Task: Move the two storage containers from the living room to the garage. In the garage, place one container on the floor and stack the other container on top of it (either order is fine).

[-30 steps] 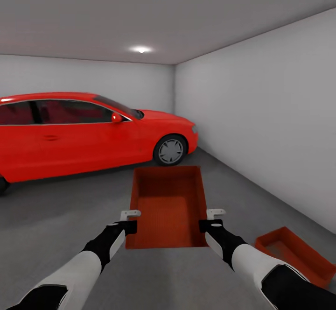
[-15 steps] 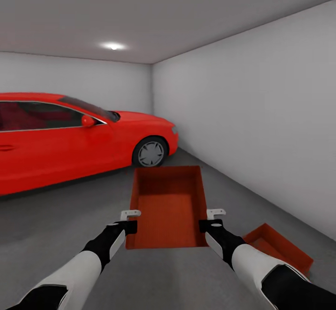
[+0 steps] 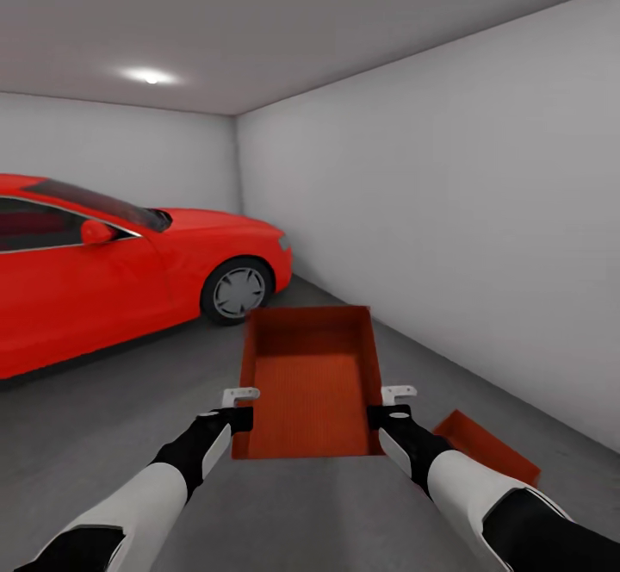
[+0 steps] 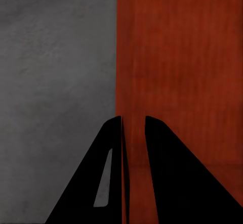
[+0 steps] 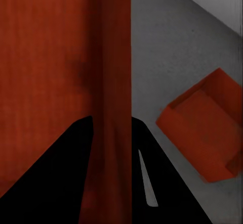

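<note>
Jaws of both grippers pinch opposite long walls of one orange-red storage container point(image 3: 308, 382), held level in front of the robot above the grey concrete floor point(image 3: 112, 417). Left gripper point(image 3: 242, 418) clamps the left wall near the container's near corner; in the left wrist view its two dark fingers point(image 4: 172, 173) sit either side of the thin wall, one inside and one outside. Right gripper point(image 3: 377, 418) clamps the right wall near the near corner; the right wrist view shows the wall running between its fingers point(image 5: 61, 173) in the same way. Held container is open-top, ribbed on its inner base, long axis pointing away from the robot.

Second storage container point(image 3: 485, 451) rests on the floor to the robot's right, near the white side wall point(image 3: 448, 210), lying at an angle to the held one, partly hidden behind the right forearm. Right wrist view shows it point(image 5: 205, 130) apart from the held bin, open side up.

Red car point(image 3: 112, 270) stands at left, front wheel toward the far corner. Ceiling spotlight point(image 3: 151, 77) is lit.
</note>
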Robot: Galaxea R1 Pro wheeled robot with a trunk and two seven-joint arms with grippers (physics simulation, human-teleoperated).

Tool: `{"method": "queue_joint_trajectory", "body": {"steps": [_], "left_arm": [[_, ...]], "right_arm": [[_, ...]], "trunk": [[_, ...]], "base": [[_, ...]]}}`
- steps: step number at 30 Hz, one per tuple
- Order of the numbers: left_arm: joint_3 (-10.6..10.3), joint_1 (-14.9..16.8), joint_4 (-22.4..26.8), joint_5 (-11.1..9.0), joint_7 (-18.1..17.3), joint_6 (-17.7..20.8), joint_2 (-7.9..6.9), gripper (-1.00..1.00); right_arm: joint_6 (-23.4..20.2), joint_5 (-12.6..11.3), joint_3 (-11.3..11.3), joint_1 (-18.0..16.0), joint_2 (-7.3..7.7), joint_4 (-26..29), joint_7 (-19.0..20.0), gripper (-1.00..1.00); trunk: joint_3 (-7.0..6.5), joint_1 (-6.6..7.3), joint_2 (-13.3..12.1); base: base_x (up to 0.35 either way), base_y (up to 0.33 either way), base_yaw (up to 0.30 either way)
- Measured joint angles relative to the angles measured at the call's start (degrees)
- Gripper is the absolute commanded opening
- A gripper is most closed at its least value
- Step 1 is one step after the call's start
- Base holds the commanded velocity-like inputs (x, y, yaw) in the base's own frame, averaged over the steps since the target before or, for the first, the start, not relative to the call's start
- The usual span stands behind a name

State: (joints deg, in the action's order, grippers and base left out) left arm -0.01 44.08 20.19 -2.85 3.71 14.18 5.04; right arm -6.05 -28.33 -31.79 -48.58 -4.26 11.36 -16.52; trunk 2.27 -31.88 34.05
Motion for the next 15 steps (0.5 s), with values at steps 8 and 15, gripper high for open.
{"method": "queue_joint_trajectory", "body": {"steps": [8,15], "left_arm": [[-0.01,0.0,0.0,-0.01,0.0,0.0,0.0,-1.0],[0.01,0.0,0.0,0.01,-0.01,0.0,0.0,-1.0]], "right_arm": [[0.0,0.0,0.0,0.0,0.0,0.0,0.0,-1.0],[0.0,0.0,0.0,0.0,0.0,0.0,0.0,-1.0]], "trunk": [[0.0,0.0,0.0],[0.0,0.0,0.0]], "base": [[0.321,0.0,-0.284],[0.321,0.0,-0.285]]}}
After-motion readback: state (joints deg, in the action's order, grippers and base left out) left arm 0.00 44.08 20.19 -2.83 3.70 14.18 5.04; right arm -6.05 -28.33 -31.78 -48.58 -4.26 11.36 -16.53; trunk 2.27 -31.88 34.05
